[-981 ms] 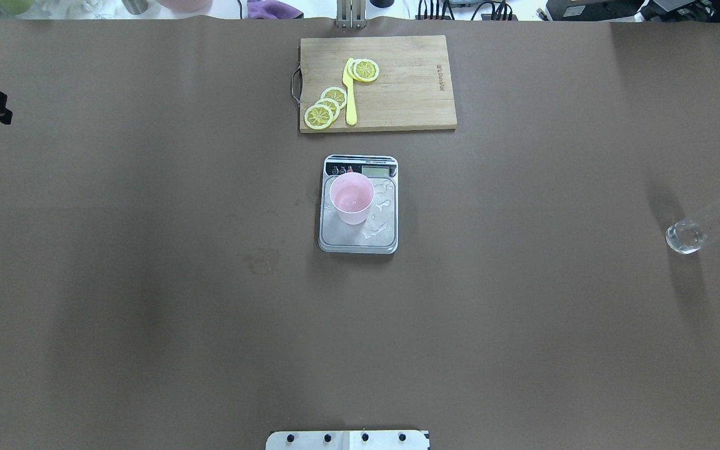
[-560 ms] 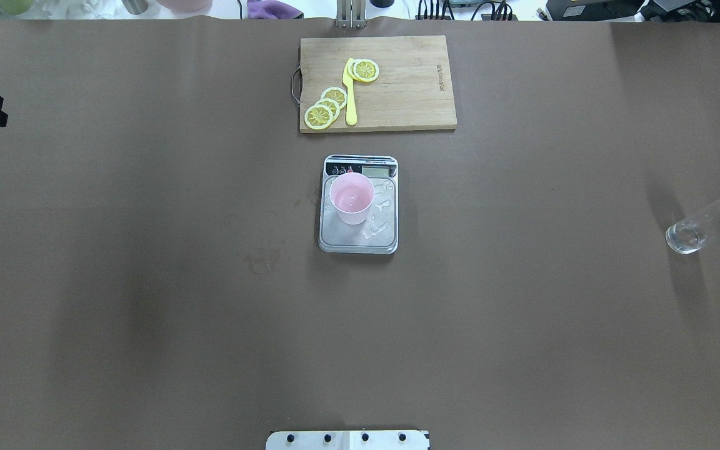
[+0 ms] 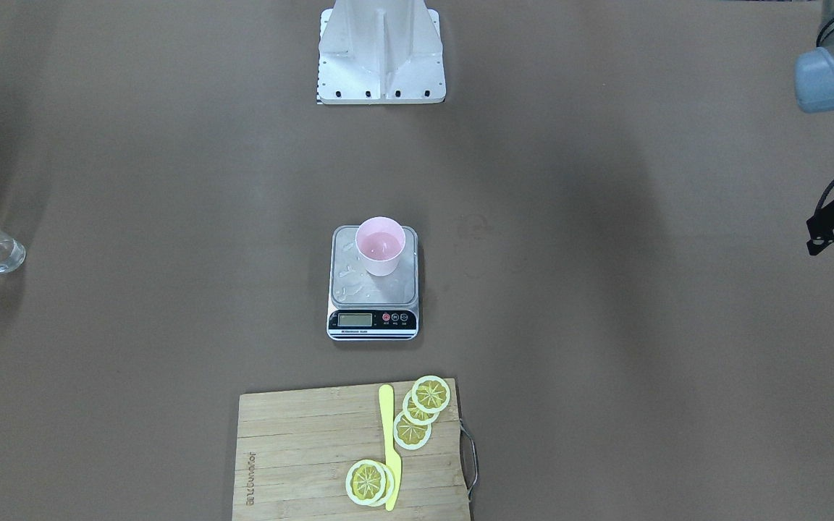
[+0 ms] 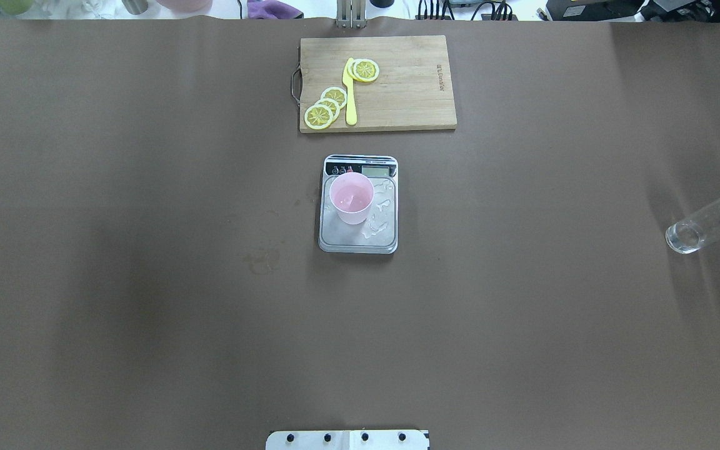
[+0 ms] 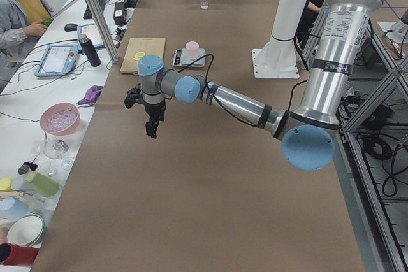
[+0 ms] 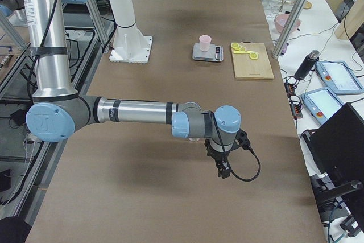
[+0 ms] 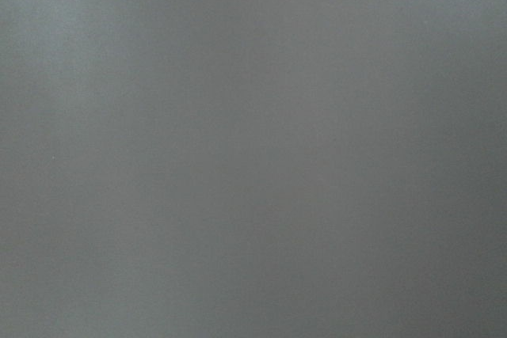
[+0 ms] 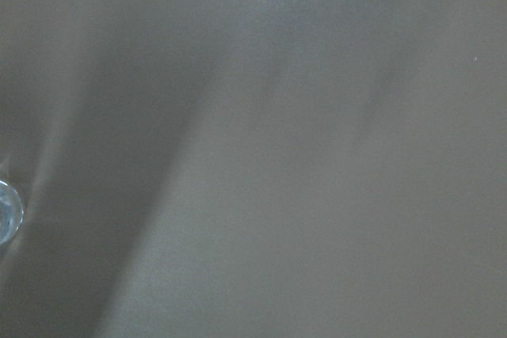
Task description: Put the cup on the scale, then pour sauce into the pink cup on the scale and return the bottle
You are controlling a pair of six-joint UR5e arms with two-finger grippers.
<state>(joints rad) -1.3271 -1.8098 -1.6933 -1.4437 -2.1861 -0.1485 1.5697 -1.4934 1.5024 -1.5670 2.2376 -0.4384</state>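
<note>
**Surface** (image 4: 147, 312): brown. Nothing resting on it was found displaced against a second earlier.

**Left arm** (image 5: 236, 103): one of the changes recorded. It was drawn outward past the left end, so that only a sliver of black wrist hardware was left at the overhead view's edge.

**Right arm** (image 6: 136, 111): held raised over the right end.

**Cutting board** (image 4: 410, 81): left untouched beyond the scale (lemon slices and yellow knife on it).

**Scale** (image 4: 379, 240): set at centre, with the cup borne on its platform.

**Bottle** (image 4: 704, 222): stood upright at the far right, well apart from the scale and gripped by nothing. It was judged returned.

**Cup** (image 4: 351, 199): pink and upright, with a faint liquid glint noted inside.

**Left pincer** (image 5: 152, 132), **right pincer** (image 6: 223, 173): nothing was seen in either. Whether their fingers were spread or closed could not be told.

**Droplets** (image 4: 382, 203): scattered on the platform beside the cup (some spill is suggested).

**Verdict:** placing, pouring and returning were judged done, and only the retreat of the arms was left.
</note>
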